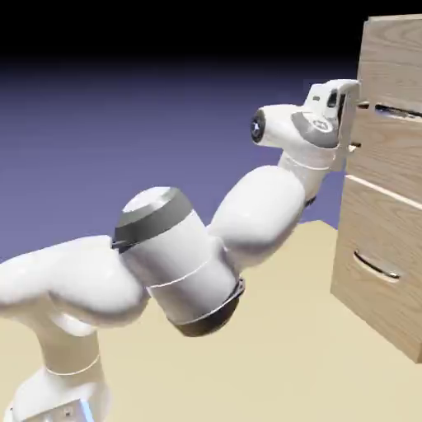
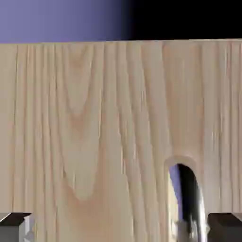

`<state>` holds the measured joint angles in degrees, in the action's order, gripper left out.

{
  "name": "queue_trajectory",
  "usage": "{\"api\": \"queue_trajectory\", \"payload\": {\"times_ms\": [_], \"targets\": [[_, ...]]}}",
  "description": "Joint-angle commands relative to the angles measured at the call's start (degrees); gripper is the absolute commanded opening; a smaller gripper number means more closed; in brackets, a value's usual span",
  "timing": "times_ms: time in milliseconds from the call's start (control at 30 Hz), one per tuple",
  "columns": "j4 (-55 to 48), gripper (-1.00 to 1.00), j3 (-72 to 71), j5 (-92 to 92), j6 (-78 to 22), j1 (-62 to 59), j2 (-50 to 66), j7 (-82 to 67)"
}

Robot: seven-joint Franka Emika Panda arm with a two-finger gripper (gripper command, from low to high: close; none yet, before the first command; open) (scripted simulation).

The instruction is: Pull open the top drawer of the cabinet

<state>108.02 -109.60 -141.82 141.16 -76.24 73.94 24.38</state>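
The cabinet stands at the exterior view's right edge, tall and of light wood grain. On the top drawer, a curved shiny handle runs across the upper part. My gripper is up against the drawer front at the handle's height, open, with one finger above and one below. In the hand view the top drawer fills the picture. The shiny handle lies between my fingertips, close to the right one. The gripper is open and wide, and nothing is pinched.
The lower drawer with its curved silvery handle sits beneath the top one. My white arm reaches up from the lower left across the tan table. Blue-violet backdrop shows above the cabinet's top edge in the hand view.
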Motion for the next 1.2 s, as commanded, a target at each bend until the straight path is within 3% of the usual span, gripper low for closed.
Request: {"api": "queue_trajectory", "payload": {"times_ms": [0,167,200,1033,1067,1167], "targets": [[-2.07,0.00,0.61,-0.08,0.53,1.59,0.03,-0.57],[-11.24,0.00,3.28,-0.43,2.86,8.63,0.18,-3.06],[-11.24,-1.00,3.28,-0.43,2.86,8.63,0.18,-3.06],[36.93,-1.00,-18.01,11.83,-6.43,-32.19,8.18,1.32],[36.93,1.00,-18.01,11.83,-6.43,-32.19,8.18,1.32],[40.81,1.00,-20.76,15.10,-6.31,-36.34,10.37,0.22]]}}
